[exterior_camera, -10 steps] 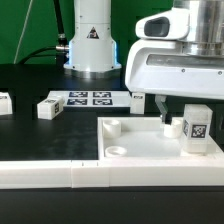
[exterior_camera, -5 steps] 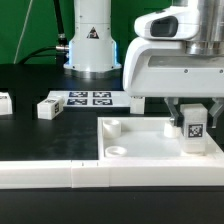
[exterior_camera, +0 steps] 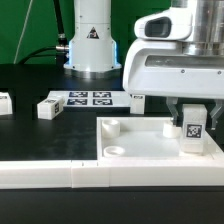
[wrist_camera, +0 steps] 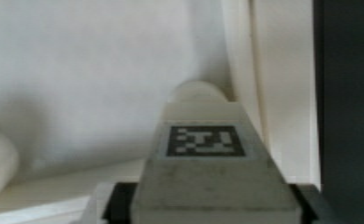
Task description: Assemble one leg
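Note:
A leg (exterior_camera: 194,130), a chunky white block with a black-and-white tag, stands upright on the large white panel (exterior_camera: 140,140) by its near corner at the exterior view's right. My gripper (exterior_camera: 193,112) is directly over it, its black fingers closed against the leg's two sides. In the wrist view the leg (wrist_camera: 205,150) fills the middle, tag facing the camera, with a black finger (wrist_camera: 117,203) on each side of it. The panel (wrist_camera: 72,90) lies under it.
Two more white legs lie on the black table at the exterior view's left (exterior_camera: 49,106) and far left (exterior_camera: 4,102). Another lies behind the gripper (exterior_camera: 135,98). The marker board (exterior_camera: 92,98) lies before the robot base. A white rail (exterior_camera: 60,175) runs along the front.
The gripper has closed over the leg; its fingers now sit against the leg's sides. The leg has turned a little in place.

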`<control>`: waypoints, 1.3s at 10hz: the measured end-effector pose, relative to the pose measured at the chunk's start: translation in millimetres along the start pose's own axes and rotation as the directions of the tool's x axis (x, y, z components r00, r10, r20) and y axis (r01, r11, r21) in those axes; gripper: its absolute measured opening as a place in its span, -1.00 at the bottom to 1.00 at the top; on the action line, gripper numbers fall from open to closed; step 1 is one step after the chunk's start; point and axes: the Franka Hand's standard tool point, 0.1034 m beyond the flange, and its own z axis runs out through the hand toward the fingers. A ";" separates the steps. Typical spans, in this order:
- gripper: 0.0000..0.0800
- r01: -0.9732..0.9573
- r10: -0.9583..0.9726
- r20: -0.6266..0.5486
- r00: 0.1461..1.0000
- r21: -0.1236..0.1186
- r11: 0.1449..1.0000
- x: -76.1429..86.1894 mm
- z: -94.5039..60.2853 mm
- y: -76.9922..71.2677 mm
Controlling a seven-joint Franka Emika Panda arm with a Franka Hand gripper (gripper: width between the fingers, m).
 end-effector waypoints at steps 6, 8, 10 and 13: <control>-0.27 -0.706 0.705 0.045 0.708 0.015 0.708 0.0 1.4 3.1; -0.27 -0.865 0.864 0.046 0.501 0.008 0.501 -1.3 1.9 2.8; -0.27 -0.956 0.954 0.053 0.294 -0.003 0.295 -1.9 2.1 2.0; -0.27 -0.992 0.989 0.070 0.126 -0.019 0.128 -1.7 2.4 3.3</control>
